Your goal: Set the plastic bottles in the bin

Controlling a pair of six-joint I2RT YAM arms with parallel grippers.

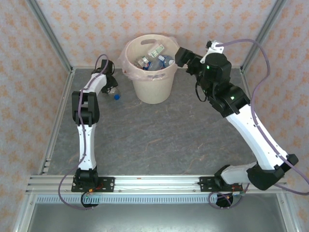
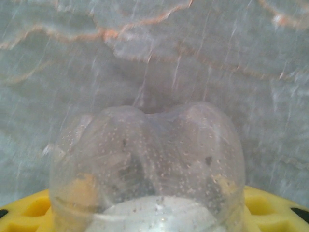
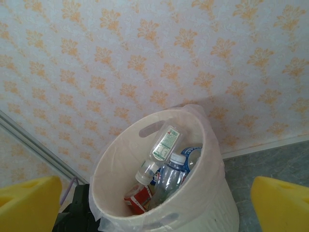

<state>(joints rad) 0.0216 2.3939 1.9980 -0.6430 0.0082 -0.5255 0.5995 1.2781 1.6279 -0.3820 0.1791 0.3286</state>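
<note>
A: Top view first. What's hard to read?
B: The left arm [image 1: 87,108] ends far-left on the tabletop [image 1: 159,135], and its dark wrist covers most of a clear bottle [image 1: 115,94]. Just the blue-cap end pokes out, near the bin [image 1: 153,89] but apart from it. The right arm [image 1: 241,111] ends at the bin's right rim. The plastic bottles [image 1: 154,59] inside are jumbled, labels too small to read.
A: Left wrist?
B: Blurry, v. close. The clear bottle's lobed base, speckled w/ droplets, sits btw the yellow left fingers [image 2: 273,210], which are cut off at the bottom edge. Can't tell if they're clenched on it; the contact pts are out of frame.
A: Right wrist?
B: The right fingers [image 3: 282,203] are spread wide and released, w/ the bin seen in the gap. It's cream, w/ slot handles and a thin liner [image 3: 212,159] over the rim. Inside, a white-cap bottle [image 3: 164,145] w/ a green-white label leans on the far wall, w/ another white-cap bottle [image 3: 175,164] beside it. A red-labelled bottle [image 3: 140,198] lies low, partly hidden.
</note>
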